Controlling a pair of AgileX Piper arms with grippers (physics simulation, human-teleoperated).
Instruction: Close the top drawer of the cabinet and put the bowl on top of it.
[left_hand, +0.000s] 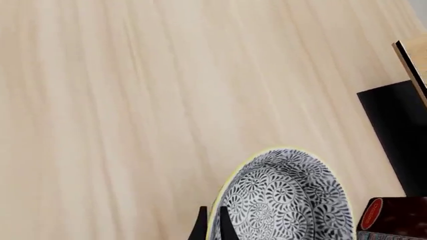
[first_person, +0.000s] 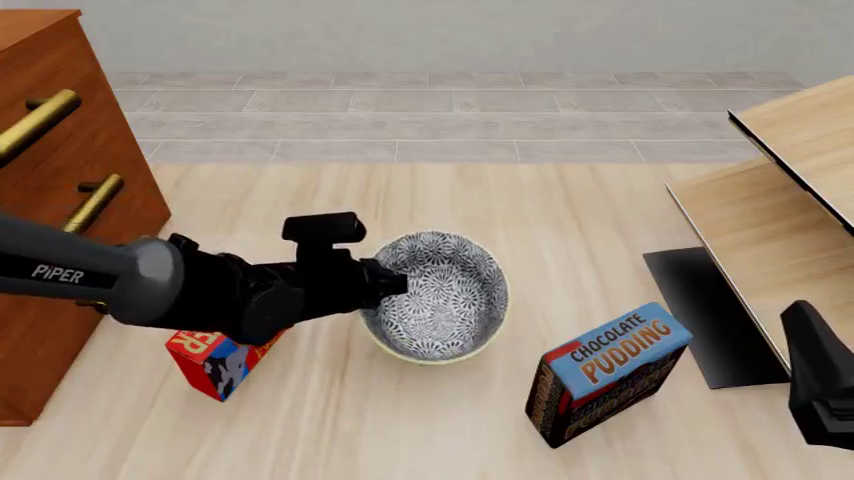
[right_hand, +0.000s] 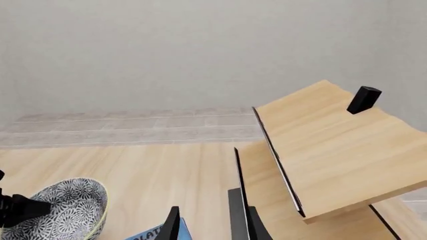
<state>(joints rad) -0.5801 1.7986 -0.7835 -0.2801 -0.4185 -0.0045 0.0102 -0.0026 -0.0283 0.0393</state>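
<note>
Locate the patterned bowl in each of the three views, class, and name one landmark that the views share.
Left wrist view: bowl at the lower edge, right of centre.
Front view: bowl at centre, on the table.
Right wrist view: bowl in the lower left corner.
Shared landmark: the chocolate pudding box beside the bowl.

Your work surface is a desk of pale wood with lengthwise grain, filling the lower two thirds of the front frame. Beyond its far edge you see a floor of grey rectangular tiles laid in rows, then a plain light-grey wall across the top of the frame. At the right edge stands pale light-wood furniture with tilted panels and dark edging. Lighting is even and diffuse; shadows are soft.
</note>
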